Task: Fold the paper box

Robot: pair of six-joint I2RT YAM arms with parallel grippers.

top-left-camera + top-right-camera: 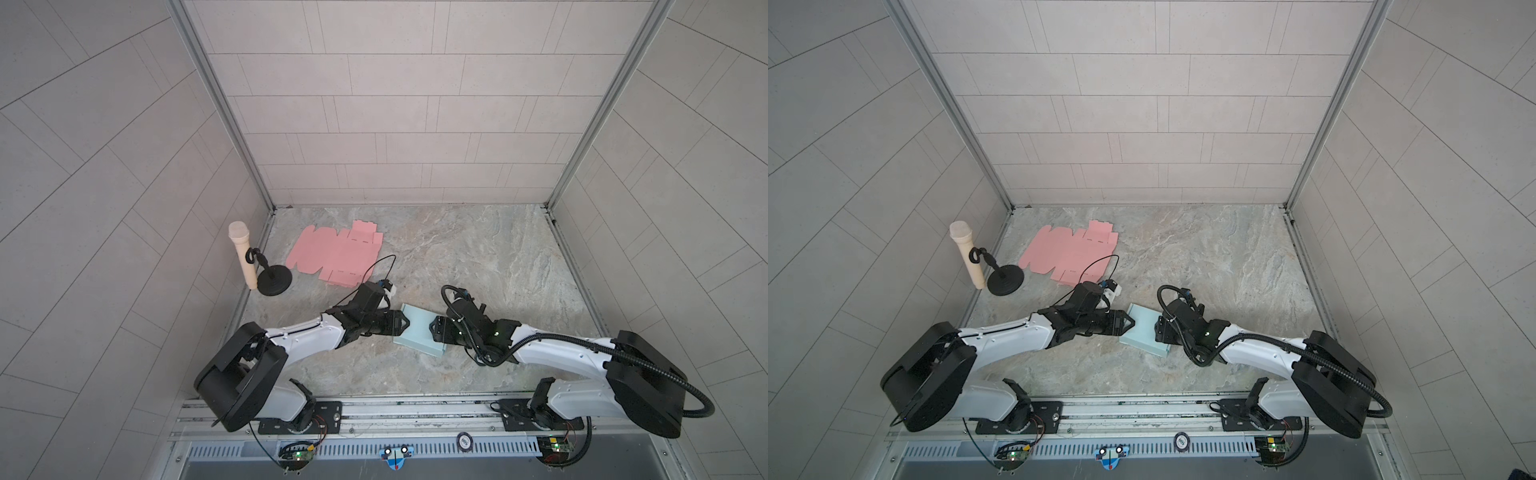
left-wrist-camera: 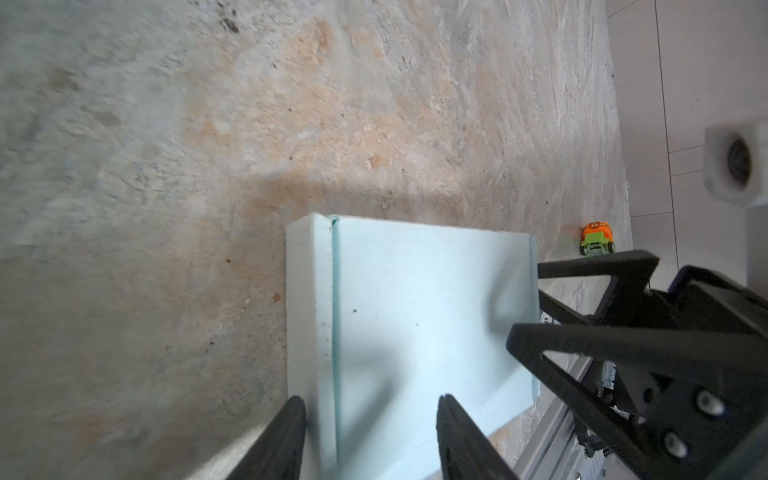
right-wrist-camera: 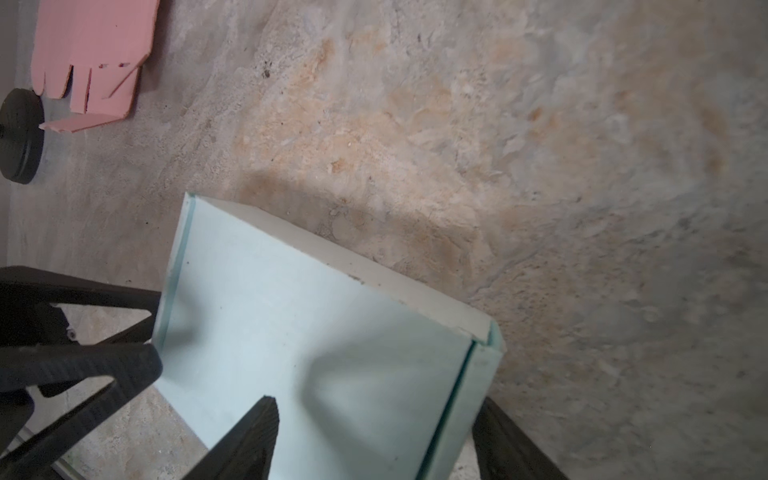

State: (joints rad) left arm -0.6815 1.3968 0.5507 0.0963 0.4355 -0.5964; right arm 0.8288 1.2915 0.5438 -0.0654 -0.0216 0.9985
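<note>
From my station, the biggest thing on screen was the tiled wall (image 1: 395, 104) closing in the cell on three sides. Below it lay the stone-patterned table (image 1: 478, 257). Both arms reached in from the near rail toward the middle of the table, the left arm (image 1: 303, 334) from the left and the right arm (image 1: 561, 353) from the right, their tips facing each other.

A flat pink cardboard sheet (image 1: 336, 253), cut into flaps, lay toward the far left corner of the table. A microphone (image 1: 243, 257) stood on its round black stand (image 1: 274, 284) just left of that sheet, by the wall.

The pale blue box (image 1: 419, 328) lay near the middle of the table, toward the near side, with its broad top panel facing up. It sat between the arms' tips and well apart from the pink sheet. Both top views showed the box (image 1: 1142, 330) that way.

The left gripper (image 2: 372, 400) had its jaws about half parted, astride one long edge of the box (image 2: 415, 291). One finger was outside the side wall and the other over the top panel. I could not tell whether they pinched anything. The right gripper (image 3: 376, 401) stood wider, with one finger above the top panel, throwing a shadow on it, and the other beyond the side wall. I saw nothing clamped.

Smallest was an orange and green toy car (image 2: 597, 239), on the table close to the wall, seen only in the left wrist view.
</note>
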